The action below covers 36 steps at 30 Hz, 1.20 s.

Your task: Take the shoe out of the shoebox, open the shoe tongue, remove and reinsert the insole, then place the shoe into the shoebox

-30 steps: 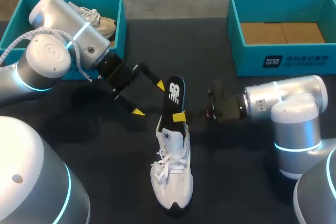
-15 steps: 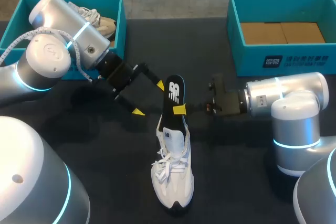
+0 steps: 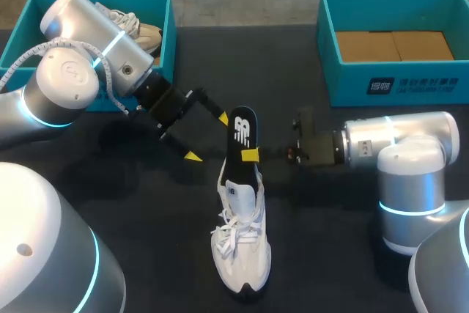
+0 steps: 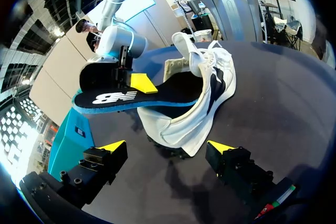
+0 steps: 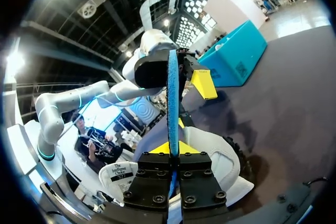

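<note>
Robot lab: two arms (image 3: 66, 78) flank a black table (image 3: 330, 254).

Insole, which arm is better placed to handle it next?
Right. The right arm has its jaws shut on the insole, which sticks partly out of the shoe. The left arm has its jaws open beside the insole, holding nothing.

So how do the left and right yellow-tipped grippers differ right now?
The left yellow-tipped gripper is open, with nothing between its fingers; the right yellow-tipped gripper is shut on the black, blue-edged insole. The left one sits beside the insole's free end; the right one holds it partway along, near the white lace-up sneaker. Both face the insole from opposite sides.
</note>
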{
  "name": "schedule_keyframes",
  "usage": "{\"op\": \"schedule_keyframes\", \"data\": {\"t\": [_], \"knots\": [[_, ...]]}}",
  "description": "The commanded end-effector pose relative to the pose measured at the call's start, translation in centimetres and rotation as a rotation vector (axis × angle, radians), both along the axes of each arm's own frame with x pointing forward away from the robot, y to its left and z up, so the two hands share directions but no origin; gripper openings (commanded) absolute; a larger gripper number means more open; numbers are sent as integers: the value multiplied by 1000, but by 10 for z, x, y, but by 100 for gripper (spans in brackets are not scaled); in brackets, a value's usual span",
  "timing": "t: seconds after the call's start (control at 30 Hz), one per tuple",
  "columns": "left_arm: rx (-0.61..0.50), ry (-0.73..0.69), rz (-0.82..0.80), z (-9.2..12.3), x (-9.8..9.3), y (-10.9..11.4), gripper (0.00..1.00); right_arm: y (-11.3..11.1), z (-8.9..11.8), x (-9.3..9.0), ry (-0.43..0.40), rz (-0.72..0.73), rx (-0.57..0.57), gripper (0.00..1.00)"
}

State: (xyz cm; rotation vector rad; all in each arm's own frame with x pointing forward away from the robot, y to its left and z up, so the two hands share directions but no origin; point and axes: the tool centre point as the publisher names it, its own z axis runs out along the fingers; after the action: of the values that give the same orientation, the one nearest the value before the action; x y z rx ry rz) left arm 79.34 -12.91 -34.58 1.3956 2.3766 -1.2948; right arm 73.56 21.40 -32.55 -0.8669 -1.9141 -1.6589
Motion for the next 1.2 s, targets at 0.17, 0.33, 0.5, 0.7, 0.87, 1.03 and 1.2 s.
{"op": "schedule_keyframes", "data": {"t": [0.17,0.33,0.5,0.7,0.87,1.03,1.2], "knots": [[4,0,-2,0,1,-1,100,3,-2,0,21,33,-20,0],[4,0,-2,0,1,-1,100,5,-4,1,40,54,-35,0],[4,0,-2,0,1,-1,100,5,-8,0,53,66,-41,0],[4,0,-2,0,1,-1,100,3,-10,-4,61,73,-46,0],[4,0,-2,0,1,-1,100,1,-13,-7,66,71,-46,0],[4,0,-2,0,1,-1,100,-1,-15,-10,70,66,-44,0],[4,0,-2,0,1,-1,100,-1,-17,-12,76,69,-43,0]]}}
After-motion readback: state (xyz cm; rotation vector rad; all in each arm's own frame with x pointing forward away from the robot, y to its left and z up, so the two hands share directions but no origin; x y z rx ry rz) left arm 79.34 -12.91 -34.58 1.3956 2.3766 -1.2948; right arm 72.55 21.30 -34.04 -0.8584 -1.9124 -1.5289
